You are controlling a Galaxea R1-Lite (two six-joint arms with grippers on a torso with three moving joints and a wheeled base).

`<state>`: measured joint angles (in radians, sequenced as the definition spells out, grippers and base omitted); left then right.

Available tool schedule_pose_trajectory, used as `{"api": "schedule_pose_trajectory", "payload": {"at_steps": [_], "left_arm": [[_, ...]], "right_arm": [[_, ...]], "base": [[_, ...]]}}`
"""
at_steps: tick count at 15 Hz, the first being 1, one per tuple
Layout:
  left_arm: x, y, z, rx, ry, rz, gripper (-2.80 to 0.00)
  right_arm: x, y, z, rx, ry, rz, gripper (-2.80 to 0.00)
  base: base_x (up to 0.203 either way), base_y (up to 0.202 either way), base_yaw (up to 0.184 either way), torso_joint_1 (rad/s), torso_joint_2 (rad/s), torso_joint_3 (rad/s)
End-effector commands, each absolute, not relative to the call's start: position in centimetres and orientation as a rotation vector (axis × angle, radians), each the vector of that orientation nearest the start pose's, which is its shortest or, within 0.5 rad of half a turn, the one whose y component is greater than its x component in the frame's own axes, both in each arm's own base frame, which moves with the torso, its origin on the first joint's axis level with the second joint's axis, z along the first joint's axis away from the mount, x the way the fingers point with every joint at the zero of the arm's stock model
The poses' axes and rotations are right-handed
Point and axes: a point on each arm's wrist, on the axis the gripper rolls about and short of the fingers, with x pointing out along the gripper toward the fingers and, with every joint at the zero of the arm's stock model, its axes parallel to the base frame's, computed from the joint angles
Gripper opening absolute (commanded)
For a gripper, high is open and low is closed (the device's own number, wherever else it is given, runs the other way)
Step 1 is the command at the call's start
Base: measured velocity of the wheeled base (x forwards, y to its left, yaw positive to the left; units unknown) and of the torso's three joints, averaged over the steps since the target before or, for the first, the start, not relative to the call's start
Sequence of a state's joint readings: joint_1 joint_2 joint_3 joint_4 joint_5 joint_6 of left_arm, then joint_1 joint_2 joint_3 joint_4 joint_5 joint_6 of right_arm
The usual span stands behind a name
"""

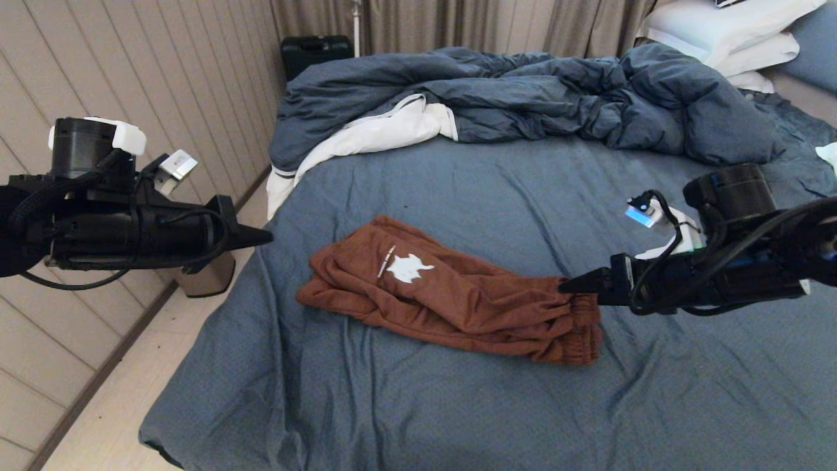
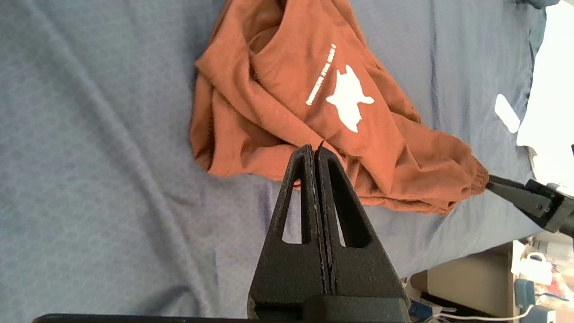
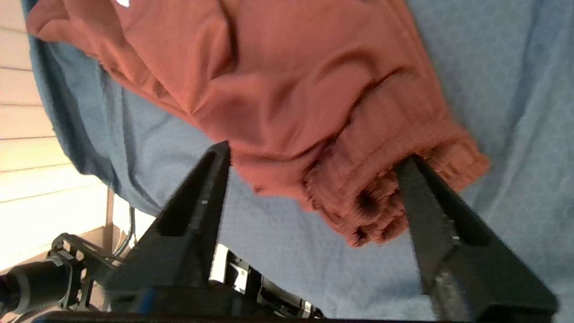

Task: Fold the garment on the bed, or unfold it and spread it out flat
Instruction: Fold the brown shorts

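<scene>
The rust-brown shorts [image 1: 451, 294] lie bunched and roughly folded on the slate-blue bed sheet [image 1: 458, 405], white graphic [image 1: 407, 267] facing up, gathered leg cuffs [image 1: 579, 327] at the right end. My right gripper [image 1: 567, 285] is open, its tips just at the cuffs [image 3: 381, 188]; one finger [image 3: 421, 188] touches the gathered edge and nothing is gripped. My left gripper [image 1: 265, 237] is shut and empty, held in the air off the bed's left edge, apart from the shorts [image 2: 314, 103]. The drawstring is hidden.
A rumpled dark blue duvet [image 1: 523, 98] with white lining fills the far part of the bed. White pillows [image 1: 726, 33] lie at the far right. A small bin [image 1: 209, 278] stands on the floor by the left wall, under my left arm.
</scene>
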<state>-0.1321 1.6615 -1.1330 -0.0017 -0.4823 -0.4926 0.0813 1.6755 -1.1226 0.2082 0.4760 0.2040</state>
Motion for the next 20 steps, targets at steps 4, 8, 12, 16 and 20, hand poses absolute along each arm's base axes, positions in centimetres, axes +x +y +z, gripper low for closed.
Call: {"api": "schedule_pose_trajectory", "payload": {"at_steps": [4, 8, 12, 16, 20], "left_arm": [[29.3, -5.0, 22.2, -0.564, 0.683, -0.464, -2.80], [29.5, -5.1, 21.8, -0.563, 0.695, -0.459, -2.80], [29.4, -5.1, 21.6, -0.573, 0.711, -0.489, -2.80], [29.7, -6.6, 19.1, -0.583, 0.824, -0.565, -2.80], [30.2, -7.2, 18.0, -0.574, 0.861, -0.562, -2.80]], "right_arm": [[28.1, 3.0, 22.7, 0.325, 0.725, 0.457, 0.00], [25.5, 1.7, 23.8, 0.332, 0.677, 0.425, 0.00], [21.2, 1.9, 24.8, 0.330, 0.652, 0.436, -2.80], [18.6, 3.0, 24.1, 0.369, 0.808, 0.452, -2.80], [18.0, 2.2, 23.1, 0.379, 0.909, 0.352, -2.80]], "base": [[0.000, 0.000, 0.000, 0.000, 0.00, 0.000], [0.000, 0.000, 0.000, 0.000, 0.00, 0.000], [0.000, 0.000, 0.000, 0.000, 0.00, 0.000], [0.000, 0.000, 0.000, 0.000, 0.00, 0.000], [0.000, 0.000, 0.000, 0.000, 0.00, 0.000]]}}
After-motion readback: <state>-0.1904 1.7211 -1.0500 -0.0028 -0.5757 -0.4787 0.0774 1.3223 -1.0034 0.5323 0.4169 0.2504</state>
